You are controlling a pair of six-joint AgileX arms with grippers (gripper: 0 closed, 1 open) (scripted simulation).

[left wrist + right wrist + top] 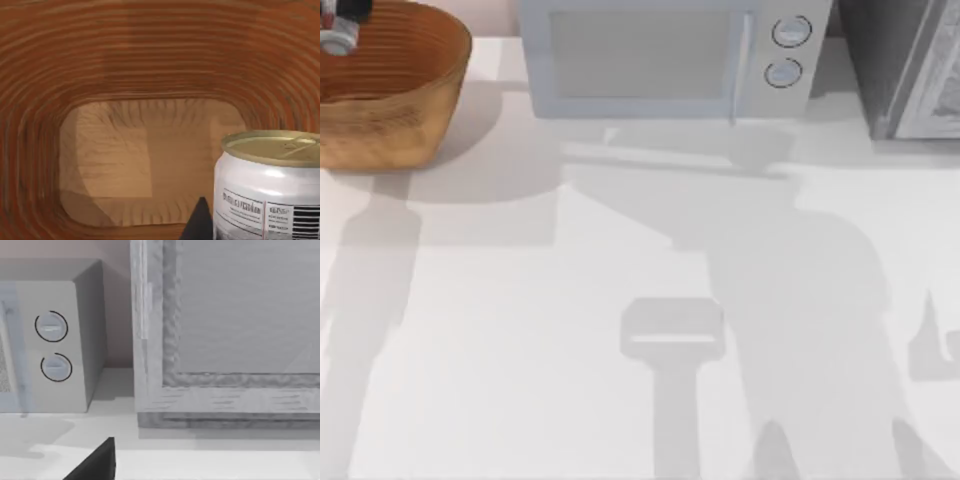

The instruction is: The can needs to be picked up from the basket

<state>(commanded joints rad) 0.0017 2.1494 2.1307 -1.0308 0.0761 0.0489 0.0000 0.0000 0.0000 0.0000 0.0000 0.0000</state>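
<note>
Small silver can (pixel 267 185) with pale round top is held above the orange-brown woven basket (pixel 390 95) at the bench's (pixel 520 330) ten o'clock corner. Left pincer (pixel 342 25) is holding it. Lifting already done.

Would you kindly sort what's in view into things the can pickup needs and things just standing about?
Needed: can; basket; left gripper, over the basket.
Standing about: microwave; grey cabinet; table.
</note>
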